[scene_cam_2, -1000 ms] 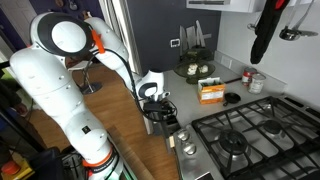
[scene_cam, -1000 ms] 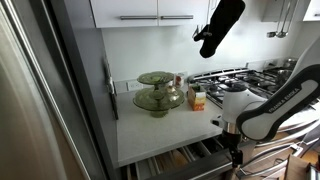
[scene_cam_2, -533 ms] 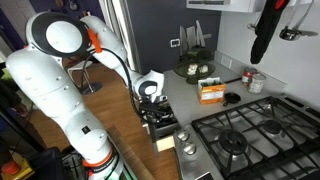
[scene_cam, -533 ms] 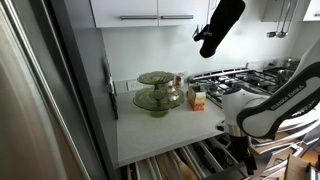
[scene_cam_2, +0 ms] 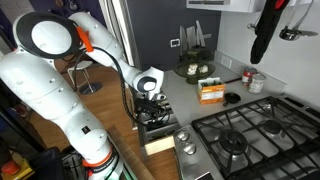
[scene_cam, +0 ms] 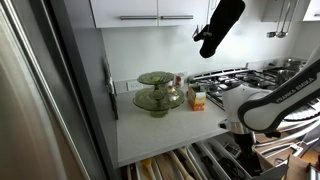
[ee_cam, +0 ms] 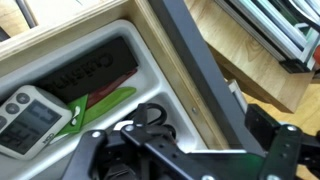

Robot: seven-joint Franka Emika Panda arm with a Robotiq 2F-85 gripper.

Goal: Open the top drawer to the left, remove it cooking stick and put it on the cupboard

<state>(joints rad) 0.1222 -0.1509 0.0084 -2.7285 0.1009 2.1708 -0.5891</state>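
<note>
The top drawer stands pulled out under the white worktop of the cupboard; it also shows in an exterior view. Pale wooden utensils lie in it; I cannot tell which is the cooking stick. My gripper is at the drawer's front edge. In the wrist view my gripper straddles the dark drawer front, fingers wide apart, one inside the drawer. The handle is hidden. The white tray holds black scissors, a green tool and a timer.
Two green glass dishes and a small box stand on the worktop. A gas hob is beside them. A black oven mitt hangs above. A steel fridge side borders the worktop.
The drawer has slid further out of the cupboard, and my gripper has moved outward with its front edge. More of the drawer's inside shows now.
</note>
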